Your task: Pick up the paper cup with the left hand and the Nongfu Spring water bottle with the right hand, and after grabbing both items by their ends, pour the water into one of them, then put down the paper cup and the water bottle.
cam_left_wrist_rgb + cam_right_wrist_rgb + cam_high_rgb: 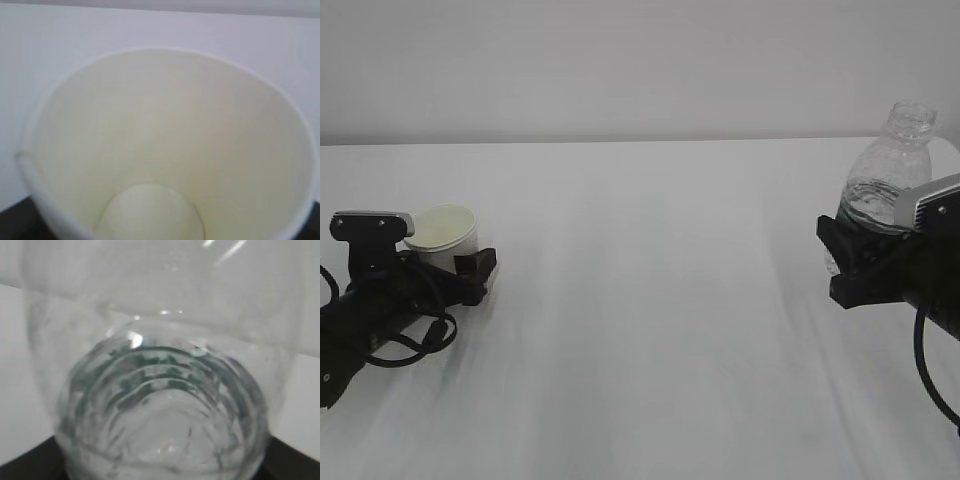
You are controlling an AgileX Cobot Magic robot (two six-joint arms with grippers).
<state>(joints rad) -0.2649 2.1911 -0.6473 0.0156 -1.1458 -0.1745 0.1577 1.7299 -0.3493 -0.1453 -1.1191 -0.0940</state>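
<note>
Left hand [445, 268] sits low at the left of the frame with its jaws spread around the paper cup [442, 236]; whether they press it, I cannot tell; right hand [868, 262] pinches the Nongfu Spring water bottle [890, 172] at the right edge; grip low and level, I think; the white table [650, 330] between them gives lots of room.

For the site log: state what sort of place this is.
Probably a lab or test bench, not a home. A bare white table against a plain wall holds only a paper cup and an uncapped water bottle, each set between the jaws of a black robot gripper, left and right.
</note>
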